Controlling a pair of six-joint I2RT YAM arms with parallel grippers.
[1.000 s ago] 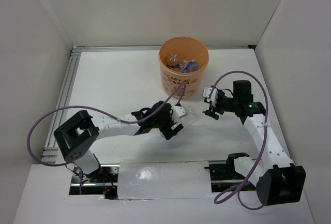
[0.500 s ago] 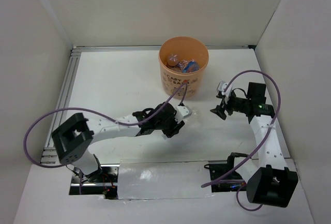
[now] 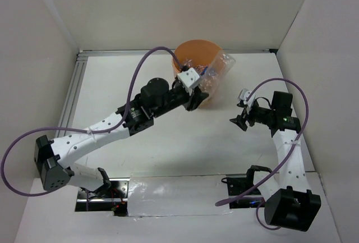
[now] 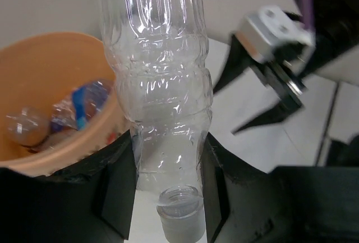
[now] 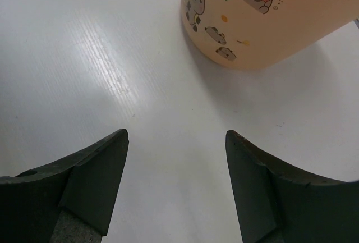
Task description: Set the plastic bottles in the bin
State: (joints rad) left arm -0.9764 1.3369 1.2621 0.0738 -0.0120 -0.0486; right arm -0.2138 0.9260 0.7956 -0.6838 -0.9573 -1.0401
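Note:
A clear, label-less plastic bottle (image 4: 162, 86) is clamped low on its body, just above the capped neck, between the fingers of my left gripper (image 4: 168, 139), which is shut on it. From above, that bottle (image 3: 220, 66) slants up and to the right over the right rim of the orange bin (image 3: 185, 49), with the left gripper (image 3: 196, 94) against the bin's near side. Inside the bin (image 4: 50, 38) lie other bottles, one with a blue label (image 4: 84, 100). My right gripper (image 3: 235, 113) hangs open and empty to the right of the bin, over bare table (image 5: 176, 133).
The printed side of the bin (image 5: 252, 30) fills the top right of the right wrist view. White walls close the table in at the back and sides. A metal rail (image 3: 73, 94) runs along the left edge. The left arm's purple cable (image 3: 140, 69) arcs toward the bin.
The left gripper has closed on the clear bottle on the table, lifted it and carried it back to the bin's rim. The right arm has drawn back a little to the right.

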